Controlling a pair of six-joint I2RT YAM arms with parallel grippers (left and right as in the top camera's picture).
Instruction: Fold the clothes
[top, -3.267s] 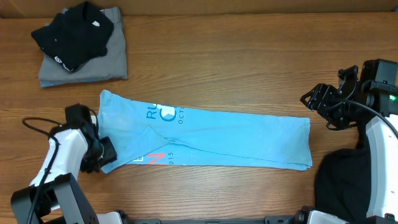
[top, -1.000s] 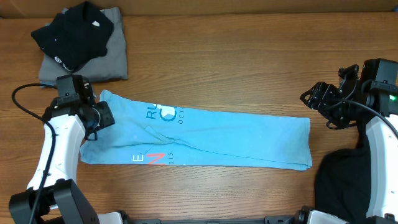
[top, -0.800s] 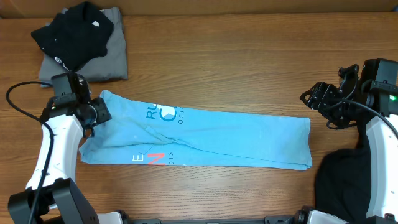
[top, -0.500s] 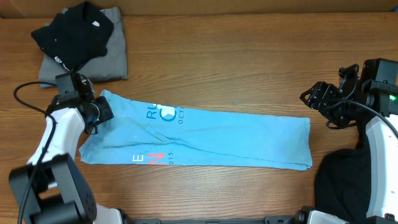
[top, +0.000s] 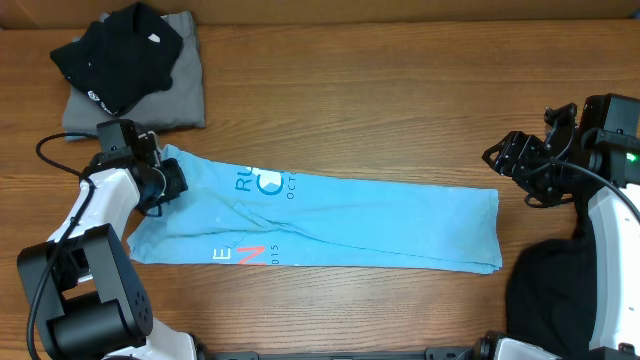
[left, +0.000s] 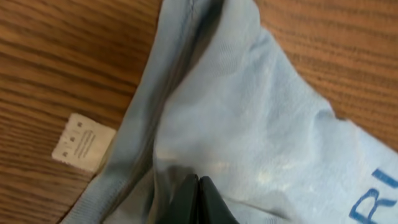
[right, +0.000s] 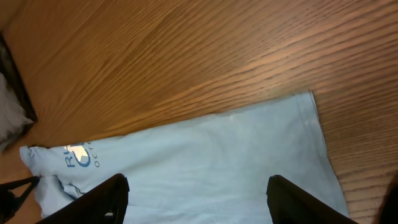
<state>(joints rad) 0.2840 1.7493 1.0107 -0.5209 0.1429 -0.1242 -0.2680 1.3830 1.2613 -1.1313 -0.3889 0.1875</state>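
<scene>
Overhead, the blue shirt (top: 340, 222) stretches away from the left gripper (top: 168, 185), whose fingers are shut and empty near the shirt's upper corner. Just beyond its far end, the right gripper (top: 512, 165) hovers, fingers spread wide.

Brown wood-grain table (top: 400, 100)

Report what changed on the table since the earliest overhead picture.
The left gripper moved from the blue shirt's lower-left corner up to its upper-left corner; that lower-left corner now lies spread farther left. The right gripper and the folded pile stayed put.
</scene>
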